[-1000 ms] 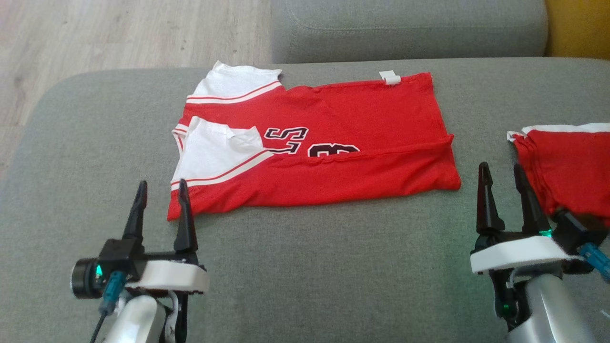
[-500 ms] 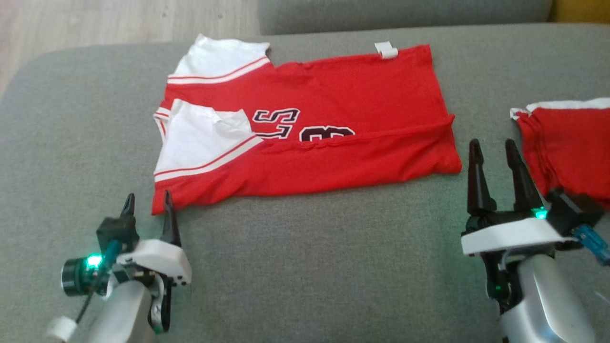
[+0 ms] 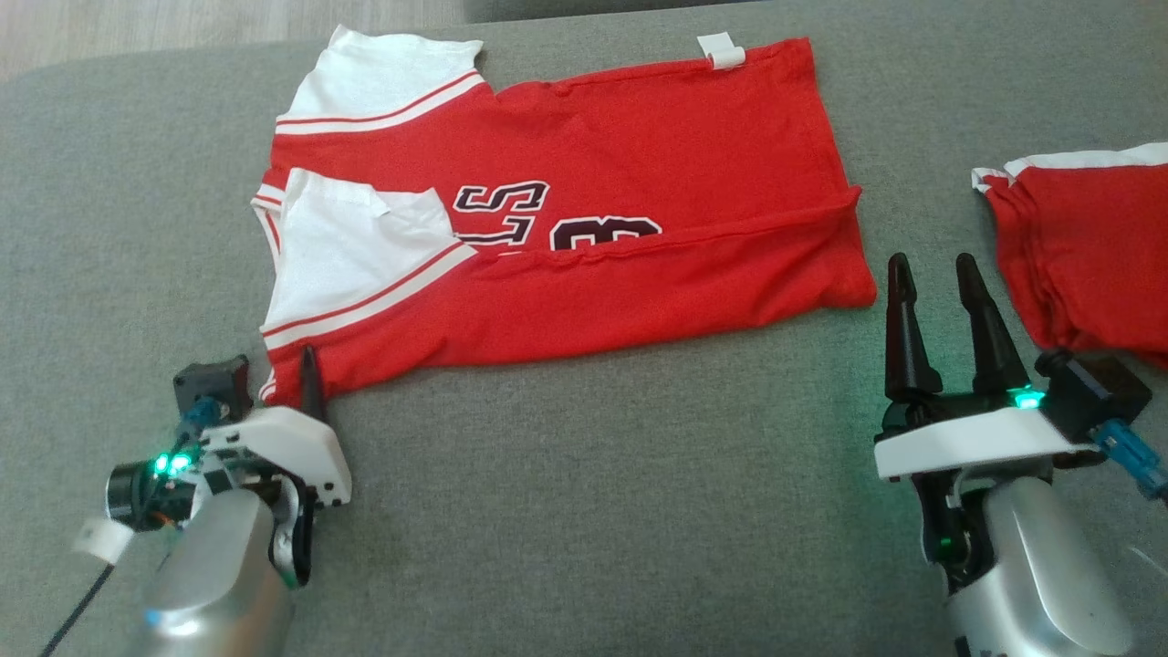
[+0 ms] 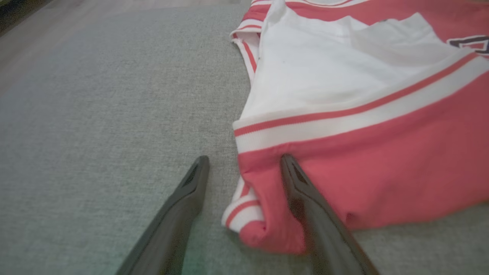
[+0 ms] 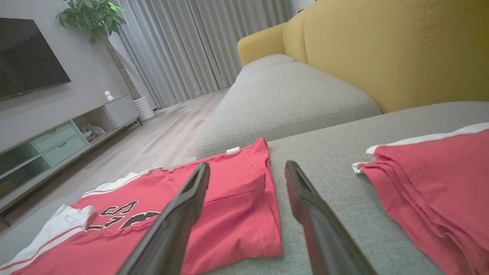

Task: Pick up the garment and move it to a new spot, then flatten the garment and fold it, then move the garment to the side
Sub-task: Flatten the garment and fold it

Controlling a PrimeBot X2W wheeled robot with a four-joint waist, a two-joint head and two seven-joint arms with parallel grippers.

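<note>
The garment (image 3: 584,210), a red jersey with white sleeves and dark numbers, lies folded lengthwise on the grey sofa cushion (image 3: 593,474). My left gripper (image 3: 265,388) is tipped down at its near-left corner, open. In the left wrist view the garment (image 4: 382,160) has one finger resting on its red corner and the other on the cushion, so the left gripper (image 4: 244,162) straddles the edge. My right gripper (image 3: 931,274) stands open just right of the garment's near-right corner, holding nothing. The right wrist view has the right gripper (image 5: 246,168) beside the garment (image 5: 229,206).
A second folded red piece (image 3: 1086,255) lies close to the right of my right gripper, also in the right wrist view (image 5: 439,179). Beyond are another grey cushion (image 5: 282,99), a yellow sofa back (image 5: 382,49), wooden floor (image 3: 137,27) and a TV cabinet (image 5: 57,133).
The head camera has tilted down, shifting the whole picture. My left gripper has pitched downward and reached forward onto the garment's near-left corner. The right gripper has barely moved.
</note>
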